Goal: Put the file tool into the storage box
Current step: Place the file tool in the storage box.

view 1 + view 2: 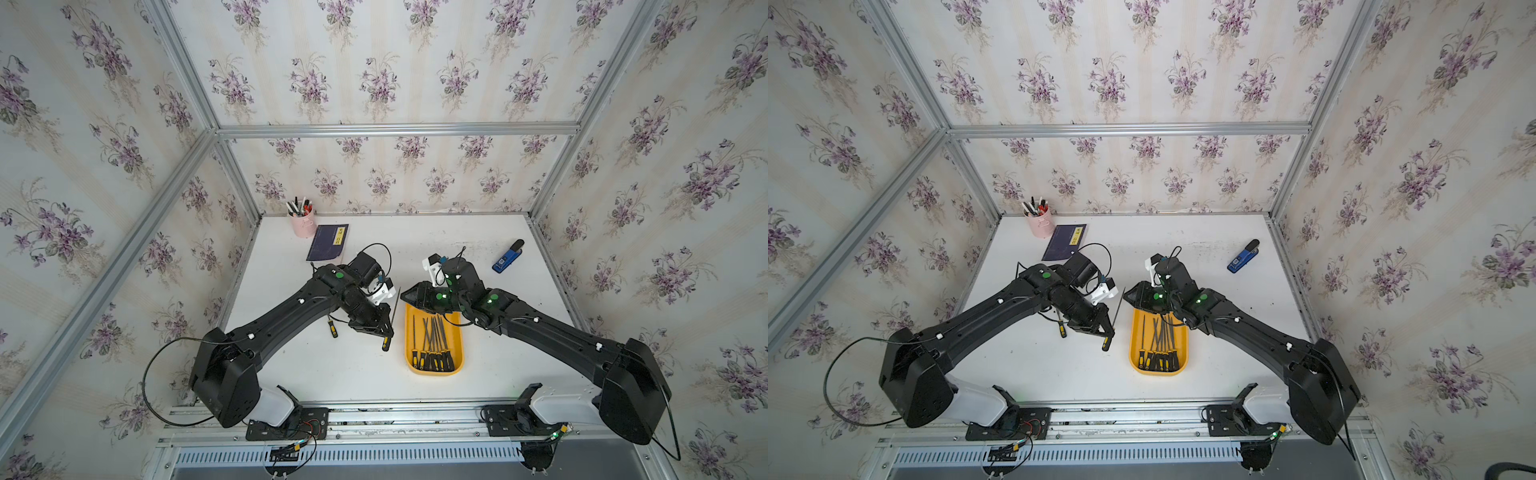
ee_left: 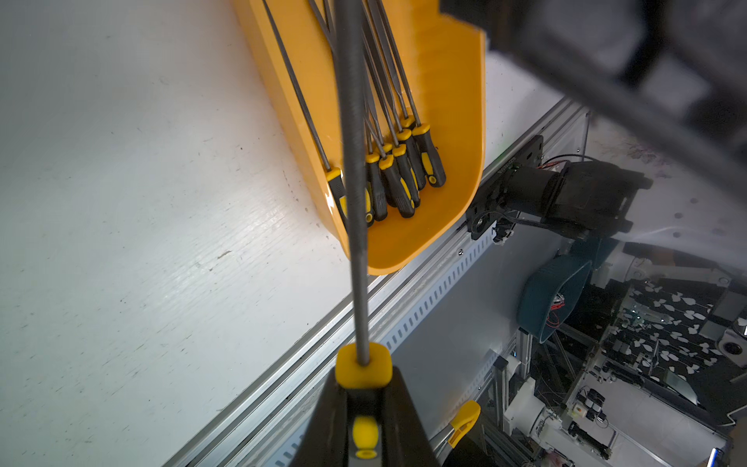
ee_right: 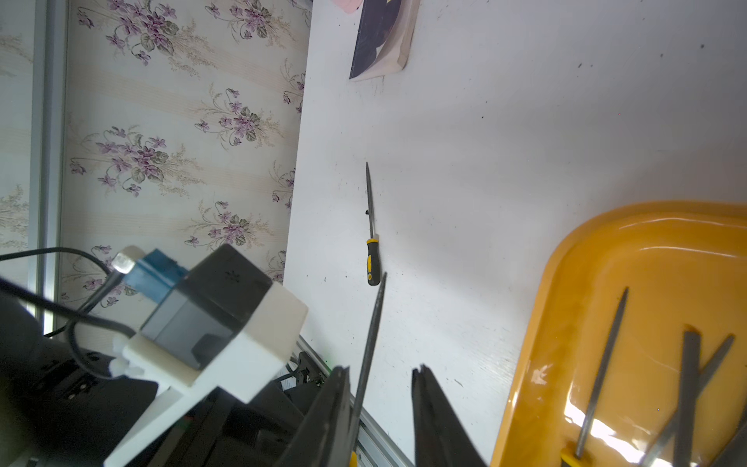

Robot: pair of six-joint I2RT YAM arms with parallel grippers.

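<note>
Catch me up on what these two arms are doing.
The left gripper is shut on the handle of a file, holding it just beside the yellow storage box, which already contains several other files. The right gripper sits at the box's far end with its jaws apart, gripping nothing; the held tool's tip is close to it. A loose file lies on the table beside the left arm.

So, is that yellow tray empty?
No, several files with black-and-yellow handles lie side by side inside the yellow tray.
</note>
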